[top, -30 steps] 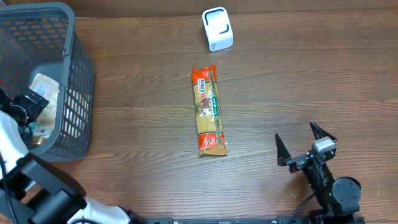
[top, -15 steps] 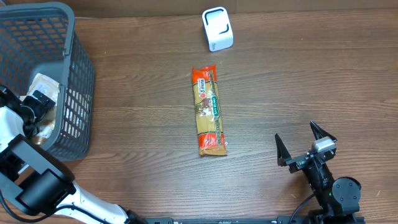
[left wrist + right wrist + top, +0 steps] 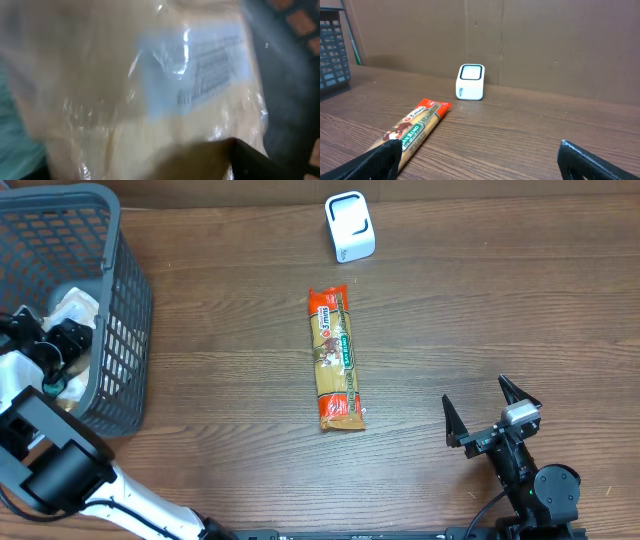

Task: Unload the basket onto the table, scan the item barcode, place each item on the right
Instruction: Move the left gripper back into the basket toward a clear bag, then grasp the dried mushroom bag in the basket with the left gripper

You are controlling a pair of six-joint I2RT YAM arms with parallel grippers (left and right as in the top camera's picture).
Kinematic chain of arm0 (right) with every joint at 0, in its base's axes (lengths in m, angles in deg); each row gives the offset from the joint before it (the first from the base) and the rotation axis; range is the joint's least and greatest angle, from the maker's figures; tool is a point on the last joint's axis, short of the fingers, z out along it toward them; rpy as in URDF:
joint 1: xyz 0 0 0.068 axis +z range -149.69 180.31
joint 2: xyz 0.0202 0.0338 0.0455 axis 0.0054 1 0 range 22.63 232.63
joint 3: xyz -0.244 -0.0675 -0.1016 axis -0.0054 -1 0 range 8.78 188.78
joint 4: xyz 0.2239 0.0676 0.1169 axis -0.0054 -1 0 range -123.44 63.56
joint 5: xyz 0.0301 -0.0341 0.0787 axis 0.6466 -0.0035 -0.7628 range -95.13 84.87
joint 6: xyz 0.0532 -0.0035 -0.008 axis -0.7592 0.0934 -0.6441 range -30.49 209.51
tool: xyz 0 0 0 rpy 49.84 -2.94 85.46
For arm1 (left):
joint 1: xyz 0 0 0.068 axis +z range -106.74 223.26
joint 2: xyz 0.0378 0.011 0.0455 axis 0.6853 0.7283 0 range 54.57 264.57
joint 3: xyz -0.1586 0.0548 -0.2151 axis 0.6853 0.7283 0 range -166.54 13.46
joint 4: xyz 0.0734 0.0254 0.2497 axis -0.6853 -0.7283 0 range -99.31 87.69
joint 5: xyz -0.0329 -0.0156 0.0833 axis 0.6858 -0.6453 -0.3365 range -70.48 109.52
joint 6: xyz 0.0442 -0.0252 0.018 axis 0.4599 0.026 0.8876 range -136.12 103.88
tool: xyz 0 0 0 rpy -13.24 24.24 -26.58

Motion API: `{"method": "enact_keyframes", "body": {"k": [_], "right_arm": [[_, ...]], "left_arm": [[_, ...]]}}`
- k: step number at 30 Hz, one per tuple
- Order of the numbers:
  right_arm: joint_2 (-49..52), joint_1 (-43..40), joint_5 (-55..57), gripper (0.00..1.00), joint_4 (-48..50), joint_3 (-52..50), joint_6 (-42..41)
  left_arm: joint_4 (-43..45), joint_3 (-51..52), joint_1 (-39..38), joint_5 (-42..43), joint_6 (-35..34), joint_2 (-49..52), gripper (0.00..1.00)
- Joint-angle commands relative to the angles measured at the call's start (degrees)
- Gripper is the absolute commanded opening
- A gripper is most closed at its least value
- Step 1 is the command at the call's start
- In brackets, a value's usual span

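The item being gone for appears to be the clear plastic bag of pale contents with a blue printed label [image 3: 150, 90]. It lies inside the dark grey plastic mesh basket [image 3: 125, 330] at the left edge of the brown wooden surface [image 3: 500, 290], with the left hand [image 3: 58, 340] right at it. Whether that hand has closed on the bag I cannot tell: its own view is blurred and shows only one dark finger [image 3: 260, 160] low against the plastic.

By my reckoning the task is at its start. Nothing has been presented to the small white box-shaped scanner [image 3: 350, 226], which stands well apart at the far edge. The pick-up, the carry and the turning of the label toward the scanner are all left. A long orange and green spaghetti packet [image 3: 335, 360] lies flat mid-surface, untouched.

The right hand [image 3: 474, 392] rests near the front edge with its jaws spread wide and nothing between them.

Only the left wrist view shows the bag's label. The overhead view shows just a pale patch in the basket. The right wrist view shows the scanner's dark-framed top window, and neither basket contents nor bag.
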Motion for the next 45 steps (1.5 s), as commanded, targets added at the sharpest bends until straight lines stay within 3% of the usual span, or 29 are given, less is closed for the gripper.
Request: {"method": "enact_keyframes", "body": {"k": [1, 4, 6, 17, 25, 34, 37, 41, 42, 43, 44, 45], "right_arm": [[-0.4, 0.4, -0.1, 1.00, 0.3, -0.6, -0.2], [-0.4, 0.4, -0.1, 1.00, 0.3, -0.6, -0.2], [-0.4, 0.4, -0.1, 1.00, 0.3, -0.6, -0.2], [-0.4, 0.4, -0.1, 1.00, 0.3, -0.6, -0.2], [-0.4, 0.4, -0.1, 1.00, 0.3, -0.6, -0.2], [-0.4, 0.4, -0.1, 1.00, 0.3, -0.6, -0.2], [-0.4, 0.4, -0.1, 1.00, 0.3, -0.6, -0.2], [-0.4, 0.4, -0.1, 1.00, 0.3, -0.6, -0.2], [-0.4, 0.4, -0.1, 1.00, 0.3, -0.6, -0.2], [-0.4, 0.4, -0.1, 1.00, 0.3, -0.6, -0.2], [-0.4, 0.4, -0.1, 1.00, 0.3, -0.6, -0.2], [-0.4, 0.4, -0.1, 1.00, 0.3, -0.6, -0.2]], "left_arm": [[-0.8, 0.2, -1.1, 1.9, 1.6, 5.0, 0.56], [-0.7, 0.2, -1.2, 2.5, 1.6, 5.7, 0.19], [-0.3, 0.2, -1.2, 3.2, 1.6, 5.5, 0.04], [-0.3, -1.5, -1.2, 7.8, -1.5, -4.3, 0.04], [0.1, -1.5, -1.2, 6.2, -6.9, -20.3, 0.04], [-4.0, -1.5, -4.5, 6.3, -8.1, -41.9, 0.04], [-7.6, -1.5, -8.6, 3.1, -7.5, -47.6, 0.04], [-11.0, -1.5, -13.3, -7.5, -7.7, -50.7, 0.04], [-11.4, -1.5, -13.9, -9.9, -8.2, -50.5, 0.06], [-11.5, -1.5, -13.9, -11.5, -8.6, -50.1, 0.16], [-12.0, -1.5, -13.8, -13.8, -9.2, -48.5, 0.52], [-12.2, -1.5, -13.7, -14.8, -9.2, -47.4, 0.66]]}}
